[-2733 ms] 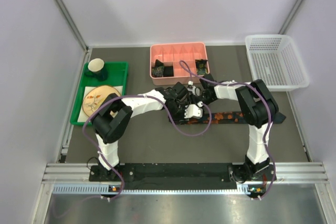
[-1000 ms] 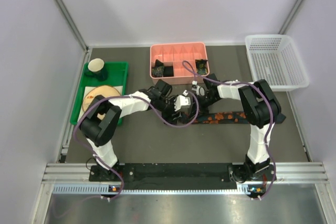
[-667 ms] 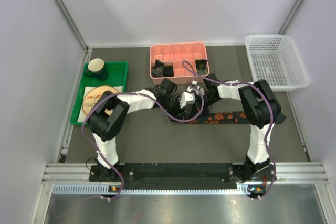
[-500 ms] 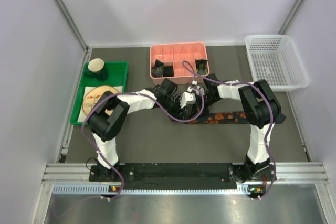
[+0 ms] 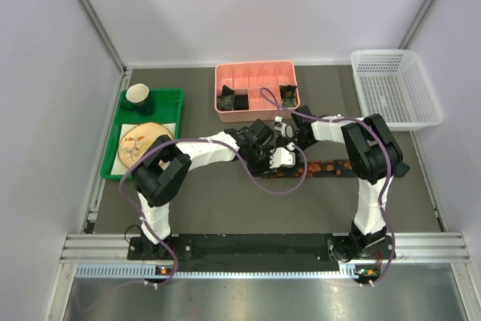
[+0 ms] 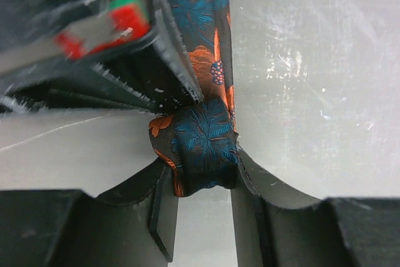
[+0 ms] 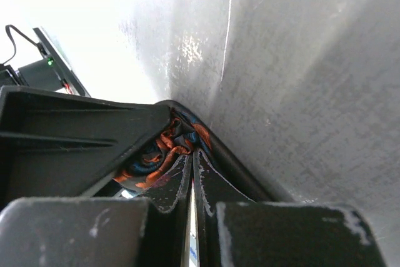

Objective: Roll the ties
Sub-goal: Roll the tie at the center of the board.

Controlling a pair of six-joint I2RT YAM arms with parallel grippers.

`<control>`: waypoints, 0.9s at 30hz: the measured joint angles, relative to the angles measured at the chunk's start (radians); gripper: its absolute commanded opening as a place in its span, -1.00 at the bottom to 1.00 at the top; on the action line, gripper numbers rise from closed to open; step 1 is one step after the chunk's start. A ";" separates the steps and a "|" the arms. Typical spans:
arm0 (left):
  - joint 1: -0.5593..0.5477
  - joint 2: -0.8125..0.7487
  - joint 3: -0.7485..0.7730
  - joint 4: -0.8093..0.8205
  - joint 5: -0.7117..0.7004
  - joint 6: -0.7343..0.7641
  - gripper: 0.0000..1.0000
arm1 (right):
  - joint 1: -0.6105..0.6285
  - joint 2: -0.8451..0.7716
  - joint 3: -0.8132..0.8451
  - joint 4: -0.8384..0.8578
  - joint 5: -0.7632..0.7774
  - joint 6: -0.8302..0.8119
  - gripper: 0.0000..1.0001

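A black tie [image 5: 331, 165] with red-orange blotches lies flat across the middle of the table. Its left end is wound into a small roll [image 6: 199, 145]. My left gripper [image 6: 200, 176] is shut on that roll, one finger on each side of it. My right gripper [image 7: 192, 152] is shut, and its tips press into the bunched tie fabric [image 7: 164, 145] with nothing between the fingers. From above, the left gripper [image 5: 284, 158] and the right gripper [image 5: 285, 139] meet at the roll. Three rolled ties [image 5: 225, 100] sit in the pink box [image 5: 255, 71].
A green tray [image 5: 171, 98] at the left holds a cup [image 5: 139, 94] and a round plate [image 5: 139, 142]. A white basket [image 5: 394, 88] stands at the back right. Purple cables loop around both arms, close to the roll.
My left gripper has shifted right along the tie and is now shut on the rolled end. The right gripper has closed at the roll.
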 measured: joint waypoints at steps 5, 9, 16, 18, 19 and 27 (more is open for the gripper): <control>-0.031 0.051 0.093 -0.125 -0.066 0.076 -0.68 | -0.001 0.000 0.008 -0.027 -0.008 -0.039 -1.00; -0.041 0.090 0.157 -0.205 -0.090 0.105 -0.70 | -0.001 0.000 0.024 -0.068 -0.004 -0.070 -0.85; -0.045 0.106 0.182 -0.241 -0.102 0.122 -0.71 | -0.045 -0.016 0.060 -0.180 0.000 -0.121 -0.57; -0.045 0.111 0.191 -0.250 -0.102 0.123 -0.72 | -0.067 -0.042 0.062 -0.209 -0.014 -0.132 -0.53; -0.045 0.113 0.194 -0.253 -0.102 0.124 -0.72 | -0.074 -0.054 0.062 -0.220 -0.024 -0.135 -0.43; -0.045 0.124 0.212 -0.275 -0.100 0.127 -0.72 | -0.099 -0.125 0.011 -0.193 -0.110 -0.091 -0.26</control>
